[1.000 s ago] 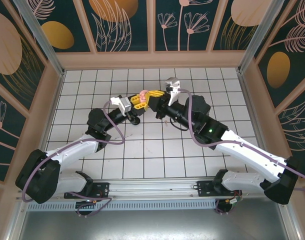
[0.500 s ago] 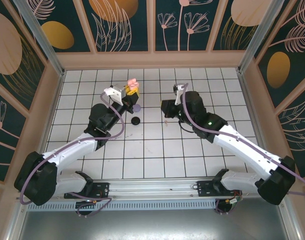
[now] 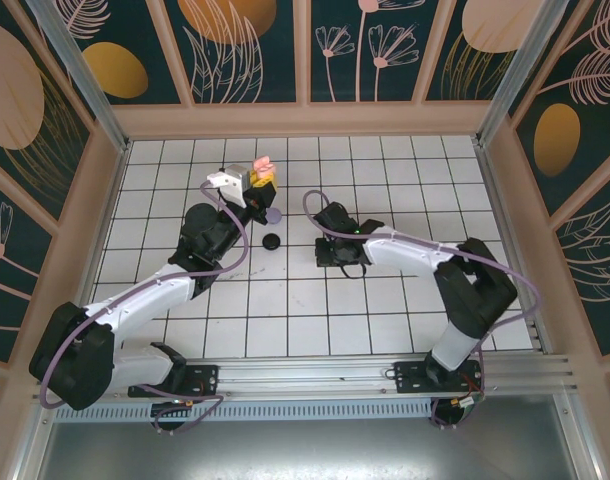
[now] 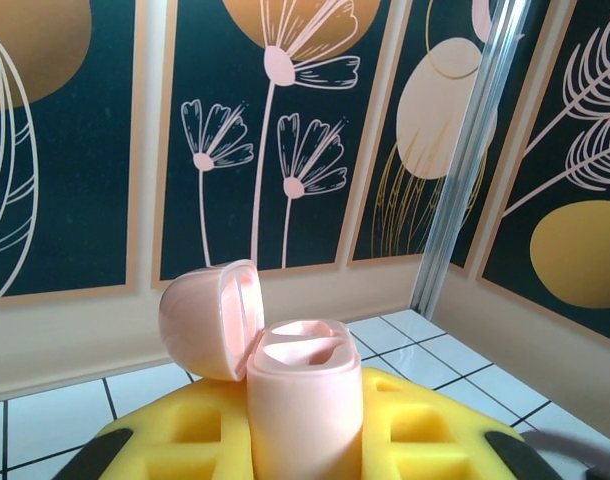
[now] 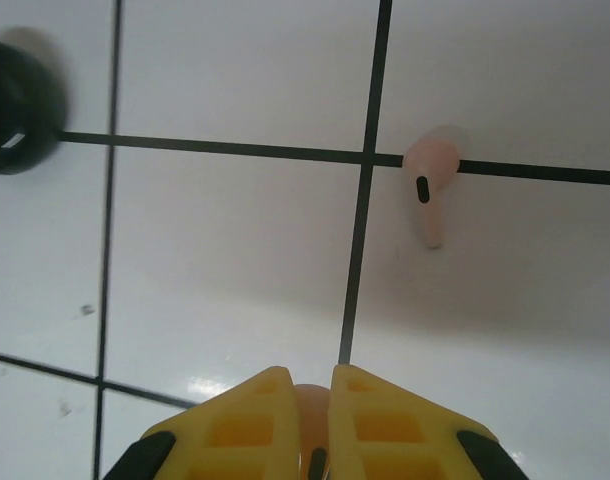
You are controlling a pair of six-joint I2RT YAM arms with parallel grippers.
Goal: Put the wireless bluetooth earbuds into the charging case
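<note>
Reaching up from the lower left of the top view, the left arm ends above the upper middle of the white tiled worktop. There the left end effector pinches the pink case between its yellow fingers. From the left wrist the case stands upright at the lower centre of the frame, gripped at its sides. Its lid is swung open and hangs off the left rim, and two hollows show in the top face. Dark flowered wall panels run behind it. Just below that end effector in the top view a lilac case lies on the tiles. A black case lies just below it, the two near but apart. To the right of them, at the middle of the frame, the right arm folds back on itself and points the right end effector down at the worktop. From the right wrist its yellow fingers sit at the bottom centre, pressed almost together on a pink earbud, whose rounded end shows in the narrow slit between them. A second pink earbud lies loose on the tiles at the upper right of that frame, well apart from the fingers. Its head is on a black grid line and its stem points down the frame. The black case shows blurred at the upper left edge.
</note>
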